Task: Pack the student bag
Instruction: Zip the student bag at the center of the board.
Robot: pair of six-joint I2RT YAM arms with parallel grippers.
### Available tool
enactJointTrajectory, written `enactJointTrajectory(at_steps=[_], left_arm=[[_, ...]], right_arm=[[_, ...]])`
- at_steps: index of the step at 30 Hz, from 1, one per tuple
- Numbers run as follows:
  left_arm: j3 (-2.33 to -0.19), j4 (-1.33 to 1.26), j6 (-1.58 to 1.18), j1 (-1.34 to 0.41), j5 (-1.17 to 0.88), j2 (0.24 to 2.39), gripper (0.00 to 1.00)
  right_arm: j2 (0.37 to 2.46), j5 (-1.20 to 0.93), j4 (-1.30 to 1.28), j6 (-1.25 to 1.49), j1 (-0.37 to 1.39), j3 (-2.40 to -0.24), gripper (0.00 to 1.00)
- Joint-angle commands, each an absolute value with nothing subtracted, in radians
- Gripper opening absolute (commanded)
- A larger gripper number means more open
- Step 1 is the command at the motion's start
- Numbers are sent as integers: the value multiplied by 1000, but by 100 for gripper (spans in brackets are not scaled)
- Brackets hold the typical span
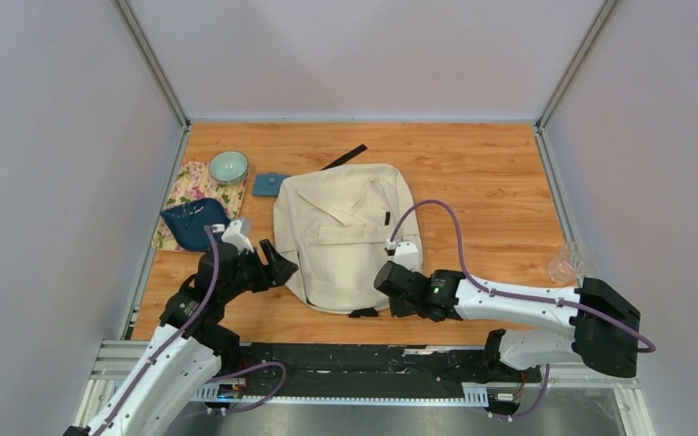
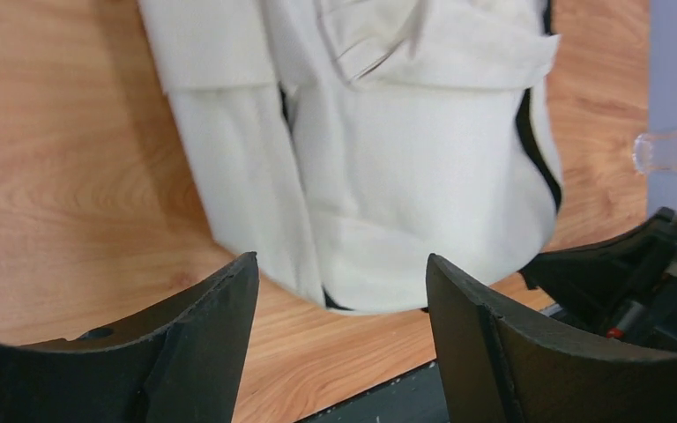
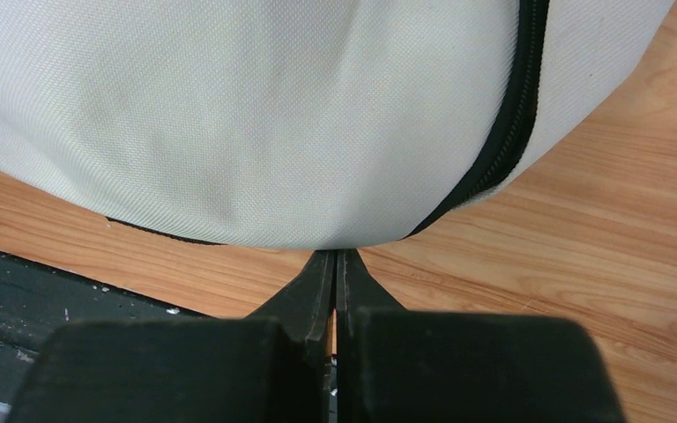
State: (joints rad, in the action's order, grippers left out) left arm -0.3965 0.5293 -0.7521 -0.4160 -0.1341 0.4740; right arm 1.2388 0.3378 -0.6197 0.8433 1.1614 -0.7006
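- student bag (image 1: 345, 232): cream fabric, lying flat at the middle of the wooden table (image 1: 482, 182), front pocket flap up. a black strap (image 1: 345, 157) sticks out from its far edge. its near edge is partly hidden behind the right arm in the top view. the left wrist view cuts off its upper part, and the right wrist view shows only a rounded edge with a black zipper (image 3: 502, 132).
- left gripper (image 2: 342, 264): fingers spread wide with nothing between them, just beside the bag's near left corner. whether it touches the bag cannot be told.
- right gripper (image 3: 335, 256): fingers pressed together, tips meeting the bag's near edge. whether any cloth is caught between them cannot be told.
- floral cloth (image 1: 186, 186): far left of the table, partly covered.
- pale green bowl (image 1: 228, 166): at the cloth's far corner.
- dark blue item (image 1: 193, 222): on the cloth, its kind hard to make out, its near side hidden by the left arm.
- small blue pouch (image 1: 271, 185): between bowl and bag.
- clear object (image 1: 565, 263): right table edge, too faint to identify.
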Motion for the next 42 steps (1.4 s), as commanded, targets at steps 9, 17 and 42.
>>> enactJointTrajectory(at_steps=[9, 17, 42], left_arm=[[-255, 241, -1090, -632, -206, 497, 78], [-192, 79, -1227, -933, -29, 610, 79], [-107, -316, -1413, -1069, 248, 1017, 51]], right_arm=[[1235, 350, -572, 847, 1155, -719, 0], [1229, 356, -581, 853, 1155, -732, 0], [1175, 333, -581, 862, 1155, -709, 0]])
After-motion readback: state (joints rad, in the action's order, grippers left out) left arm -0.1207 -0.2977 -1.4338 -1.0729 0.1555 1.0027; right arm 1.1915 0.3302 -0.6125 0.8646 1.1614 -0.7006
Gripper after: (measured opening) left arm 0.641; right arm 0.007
